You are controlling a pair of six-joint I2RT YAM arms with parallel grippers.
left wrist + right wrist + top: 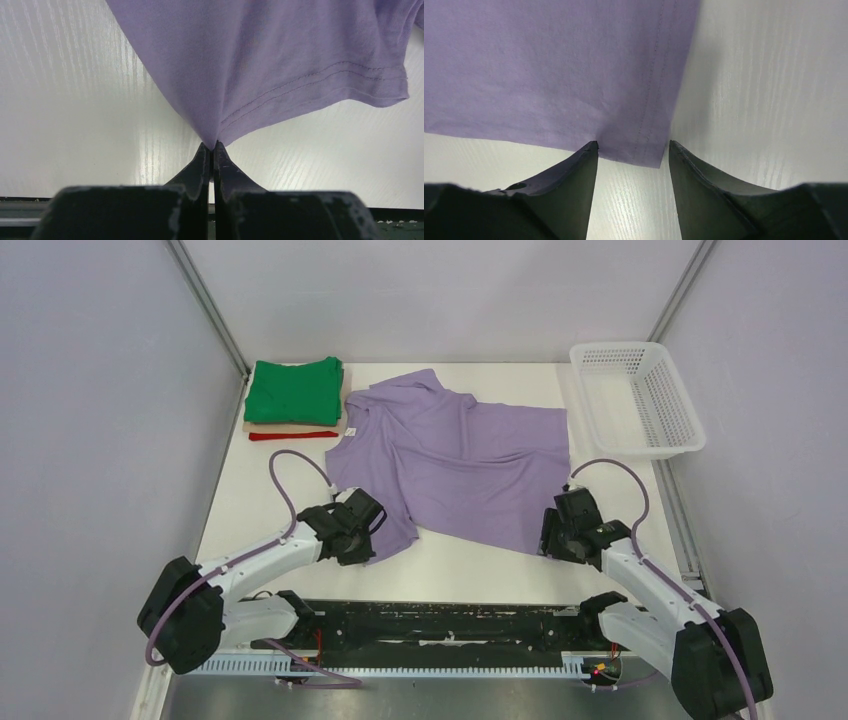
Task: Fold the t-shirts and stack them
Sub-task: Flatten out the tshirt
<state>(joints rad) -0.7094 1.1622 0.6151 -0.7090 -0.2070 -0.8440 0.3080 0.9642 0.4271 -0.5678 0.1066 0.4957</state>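
Note:
A lavender-purple t-shirt (465, 455) lies spread and wrinkled in the middle of the table. My left gripper (368, 530) is shut on its near-left sleeve, and the cloth (260, 60) rises pinched from the fingertips (213, 146). My right gripper (556, 537) is open at the shirt's near-right hem corner (639, 150), its two fingers straddling the corner just above the table. A folded stack stands at the back left: a green shirt (296, 390) on top, a tan one (262, 427) under it and a red one (290, 436) at the bottom.
A white plastic mesh basket (636, 398) stands at the back right. Grey walls close in both sides and the back. The black base rail (450, 625) of the arms runs along the near edge.

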